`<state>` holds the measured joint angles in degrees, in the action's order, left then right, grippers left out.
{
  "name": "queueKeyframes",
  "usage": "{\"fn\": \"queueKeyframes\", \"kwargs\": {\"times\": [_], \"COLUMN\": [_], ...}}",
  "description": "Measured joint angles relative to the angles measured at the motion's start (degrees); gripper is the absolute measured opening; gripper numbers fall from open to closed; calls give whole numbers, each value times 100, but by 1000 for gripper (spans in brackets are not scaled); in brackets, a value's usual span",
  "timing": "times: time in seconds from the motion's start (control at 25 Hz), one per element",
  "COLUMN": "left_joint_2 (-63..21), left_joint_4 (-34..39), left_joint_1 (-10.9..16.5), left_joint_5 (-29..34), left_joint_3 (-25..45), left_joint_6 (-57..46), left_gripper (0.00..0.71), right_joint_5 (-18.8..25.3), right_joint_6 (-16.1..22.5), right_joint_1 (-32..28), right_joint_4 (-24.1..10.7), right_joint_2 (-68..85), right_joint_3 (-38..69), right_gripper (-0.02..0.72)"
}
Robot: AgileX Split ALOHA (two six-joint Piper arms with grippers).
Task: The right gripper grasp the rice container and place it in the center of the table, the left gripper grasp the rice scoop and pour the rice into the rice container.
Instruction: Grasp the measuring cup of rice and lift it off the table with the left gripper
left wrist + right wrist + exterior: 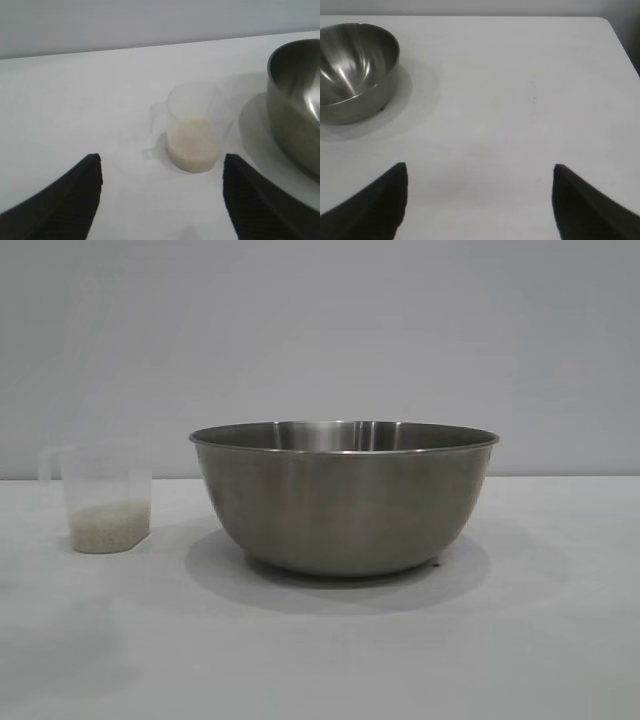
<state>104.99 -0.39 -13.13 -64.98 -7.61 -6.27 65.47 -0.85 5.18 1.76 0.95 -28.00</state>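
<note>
Standing upright, the clear rice scoop (194, 131) holds pale rice (192, 145) before the spread left gripper (161, 197).

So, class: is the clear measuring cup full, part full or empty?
Part full: rice covers only the bottom of the upright cup.

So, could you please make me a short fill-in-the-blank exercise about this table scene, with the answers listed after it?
1. The rice lies in the bottom of the rice ____.
2. The rice container is made of ____.
3. In the left wrist view, the fingers of the left tool stand ____, with the scoop beyond them.
4. The right tool holds ____.

Missing words: scoop; plastic; open; nothing
</note>
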Motion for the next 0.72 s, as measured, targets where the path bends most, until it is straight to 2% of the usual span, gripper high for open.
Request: {"fn": "queueKeyframes", "kwargs": {"times": [0.04,0.08,0.24,0.72], "left_joint_2": [15,15,15,218], "left_joint_4": [0,-10,-102,-275], "left_joint_1": [0,0,0,0], "left_joint_5": [-10,-10,-20,-31], "left_joint_3": [-61,-121,-299,-888], "left_joint_6": [-11,-11,3,542], "left_gripper": [453,387,252,252], "right_joint_5": [0,0,0,0], "right_joint_6": [0,0,0,0], "right_joint_1": [0,0,0,0], "right_joint_4": [0,0,0,0], "right_joint_2": [0,0,0,0], "right_joint_3": [0,0,0,0], "right_gripper": [543,543,543,543]}}
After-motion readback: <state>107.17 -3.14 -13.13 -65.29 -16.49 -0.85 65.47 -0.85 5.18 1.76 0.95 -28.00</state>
